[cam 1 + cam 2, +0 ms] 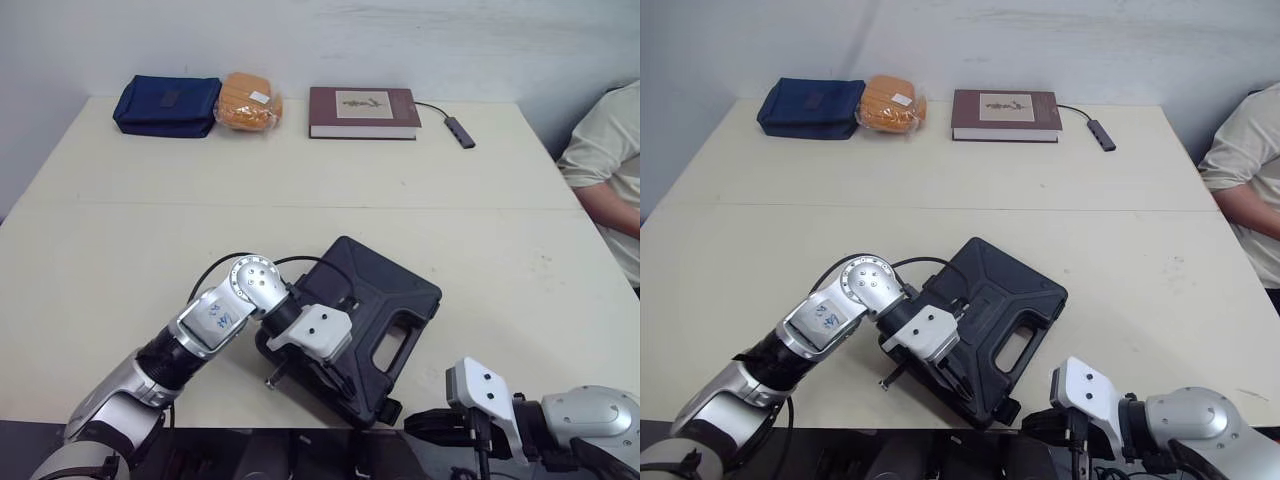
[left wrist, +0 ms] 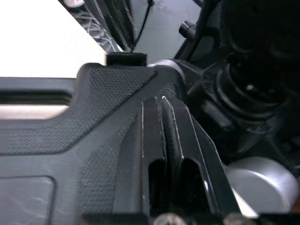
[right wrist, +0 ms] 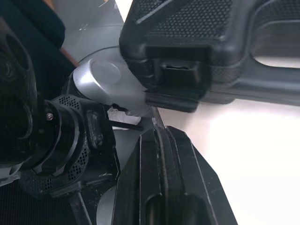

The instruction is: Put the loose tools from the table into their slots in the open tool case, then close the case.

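Observation:
The black tool case (image 1: 390, 300) lies near the table's front edge with its lid down and its handle cut-out facing up. My left gripper (image 2: 161, 101) is shut, its fingers lying flat on the lid's textured near corner. In the eye views its white wrist housing (image 1: 318, 333) sits over the case's near left side. My right gripper (image 3: 159, 131) is shut on nothing and hangs just off the table's front edge, pointing at the case's front latch (image 3: 180, 75). A short dark rod (image 1: 272, 380) pokes out beside the case; I cannot tell what it is.
Along the far edge lie a blue pouch (image 1: 167, 104), an orange packet (image 1: 250, 100), a dark red book (image 1: 363, 111) and a small hub on a cable (image 1: 460, 131). A person in a light shirt (image 1: 605, 160) sits at the right side of the cream table (image 1: 120, 250).

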